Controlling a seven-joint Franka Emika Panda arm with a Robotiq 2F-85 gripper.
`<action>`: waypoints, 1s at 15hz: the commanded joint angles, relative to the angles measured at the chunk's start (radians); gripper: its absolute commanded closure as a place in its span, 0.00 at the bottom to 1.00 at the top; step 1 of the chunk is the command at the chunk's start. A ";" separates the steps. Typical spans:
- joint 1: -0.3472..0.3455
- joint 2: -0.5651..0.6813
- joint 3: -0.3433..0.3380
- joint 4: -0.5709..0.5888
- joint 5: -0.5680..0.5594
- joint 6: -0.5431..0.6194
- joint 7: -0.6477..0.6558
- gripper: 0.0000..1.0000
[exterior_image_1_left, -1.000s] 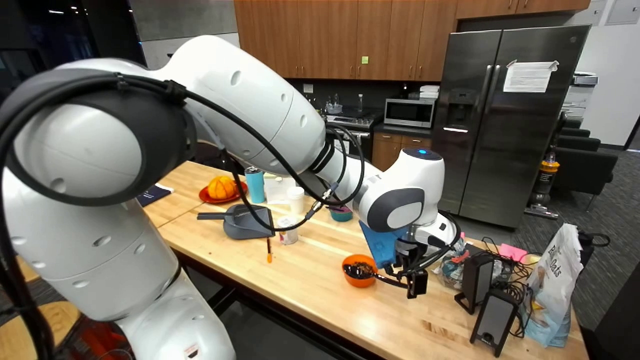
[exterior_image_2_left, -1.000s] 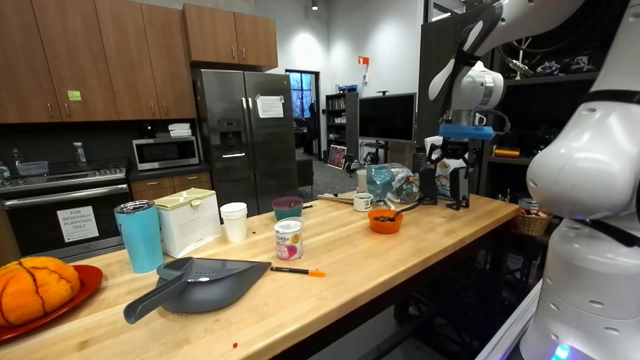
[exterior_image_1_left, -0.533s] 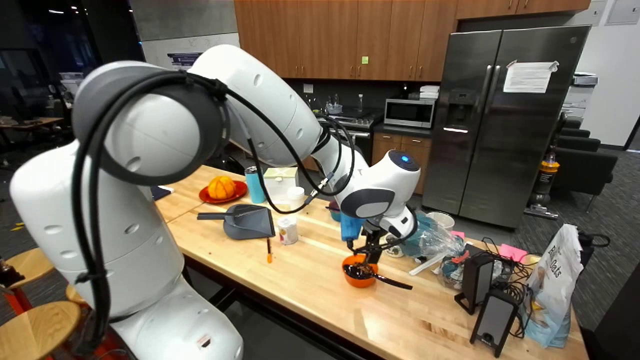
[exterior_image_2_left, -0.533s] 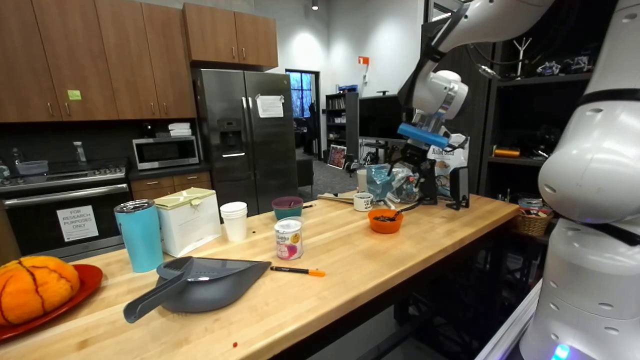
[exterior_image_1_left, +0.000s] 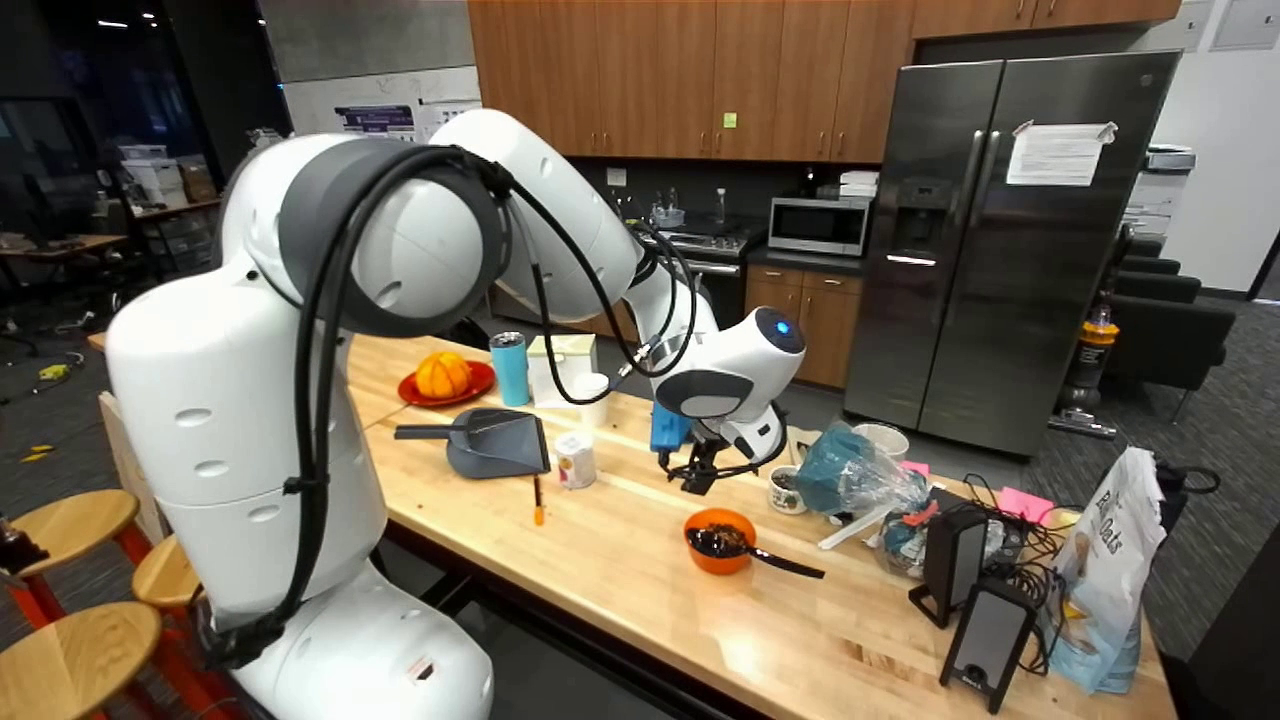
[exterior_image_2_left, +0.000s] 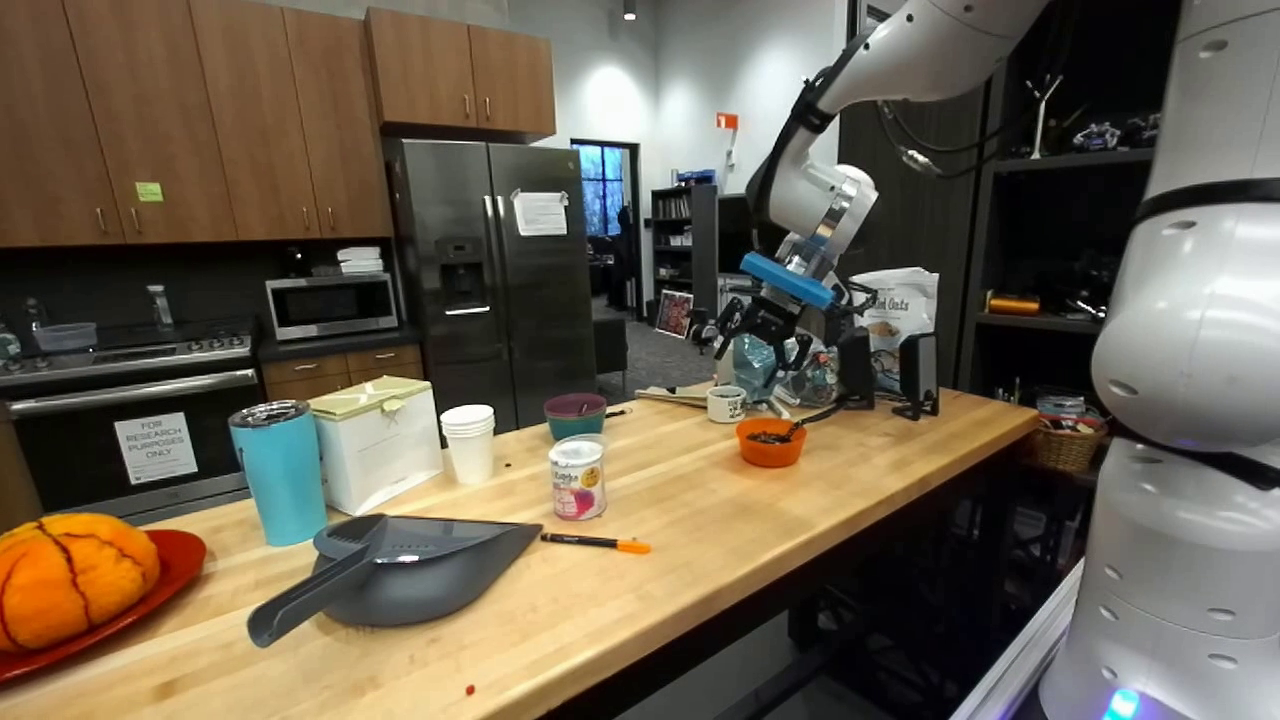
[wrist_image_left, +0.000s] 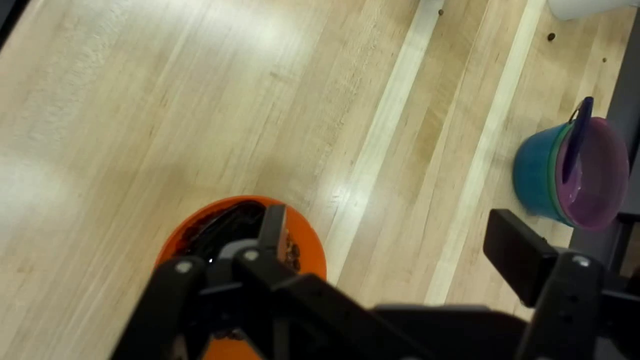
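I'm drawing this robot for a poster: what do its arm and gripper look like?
The glossy white, rounded arm has dark grey joint bands and black cables strapped along it. A blue light glows on the wrist. Below a blue bar-shaped part, the black two-fingered gripper has blocky fingertips.

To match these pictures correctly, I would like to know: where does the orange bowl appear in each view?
In an exterior view: the orange bowl is below centre, slightly to the right.
In an exterior view: the orange bowl is right of centre, slightly below mid-height.
Wrist view: the orange bowl is lower left of centre, partly hidden behind the end effector.
Shared landmark: the black spoon in it.
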 joint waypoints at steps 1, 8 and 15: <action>-0.052 -0.004 0.041 0.001 -0.002 -0.003 0.001 0.00; -0.054 -0.007 0.043 0.000 -0.002 -0.004 0.001 0.00; -0.101 0.013 0.028 0.029 -0.014 -0.082 -0.015 0.00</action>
